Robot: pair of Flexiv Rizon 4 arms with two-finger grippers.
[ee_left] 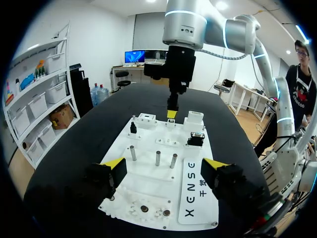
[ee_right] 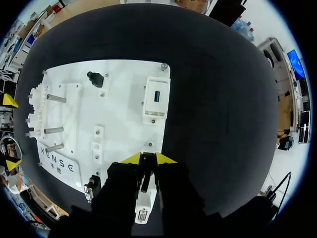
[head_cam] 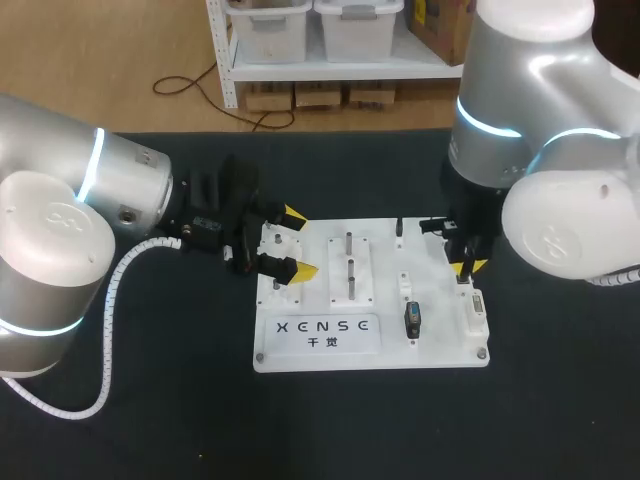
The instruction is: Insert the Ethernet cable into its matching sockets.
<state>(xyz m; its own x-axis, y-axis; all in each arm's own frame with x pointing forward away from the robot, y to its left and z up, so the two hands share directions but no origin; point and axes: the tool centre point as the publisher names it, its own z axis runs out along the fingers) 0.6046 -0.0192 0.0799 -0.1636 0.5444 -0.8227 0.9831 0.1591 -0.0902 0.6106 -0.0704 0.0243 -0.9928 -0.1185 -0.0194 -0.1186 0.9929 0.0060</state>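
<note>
Left jaws wide apart and empty, yellow fingertips [ee_left: 115,166] straddling the left end of the white board [head_cam: 315,350] on the desk [head_cam: 150,420]. My guess: poised to steady it. Moving right past the upright pegs [head_cam: 350,268], the right jaws are pinched together on a slim dark piece, which I take for the Ethernet cable [ee_right: 144,174] plug. It's at the board's right edge, just off the far end of the near socket block [head_cam: 476,310]. Held for a straight push, I'd say; not yet seated.

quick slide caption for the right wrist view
right gripper shut on a dark plug over a socket block at the edge of the white board
</note>
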